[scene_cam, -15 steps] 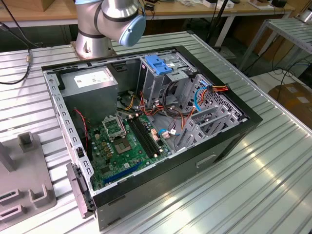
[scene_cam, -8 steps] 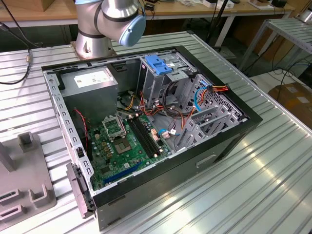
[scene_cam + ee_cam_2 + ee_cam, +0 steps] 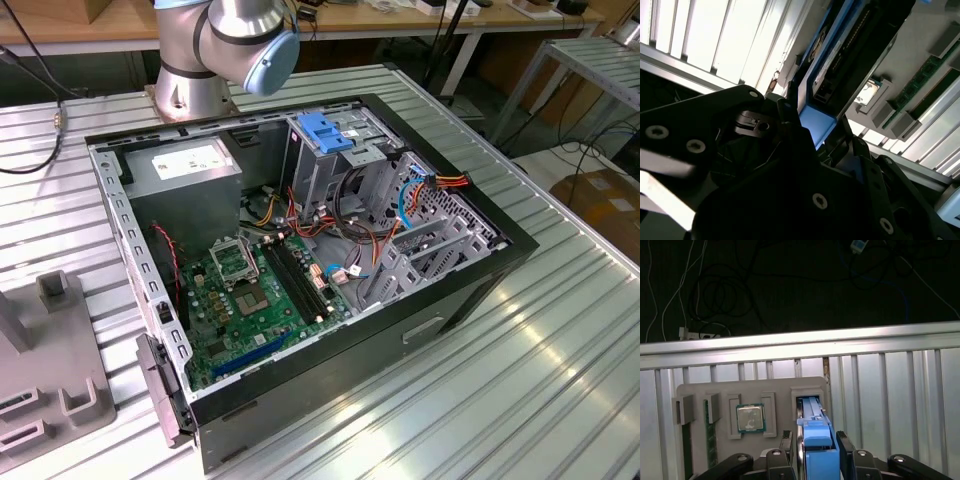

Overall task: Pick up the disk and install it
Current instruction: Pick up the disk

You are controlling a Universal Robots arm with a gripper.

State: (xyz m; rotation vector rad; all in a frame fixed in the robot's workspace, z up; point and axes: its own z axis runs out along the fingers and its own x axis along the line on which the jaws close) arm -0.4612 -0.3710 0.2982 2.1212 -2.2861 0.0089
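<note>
Gripper [image 3: 814,437] clamped on disk [image 3: 812,412], on edge in tray [image 3: 780,385] slot | same tray: CPU [image 3: 750,418] in pocket, RAM [image 3: 710,437] in grooves | case [image 3: 450,300] open, cage [image 3: 322,165] inside.

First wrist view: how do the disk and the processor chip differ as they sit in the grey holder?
The disk stands on edge in its slot; the processor chip lies flat in its recess. The disk has blue rails; the chip is silver with a green rim. Both rest in the grey holder.
</note>
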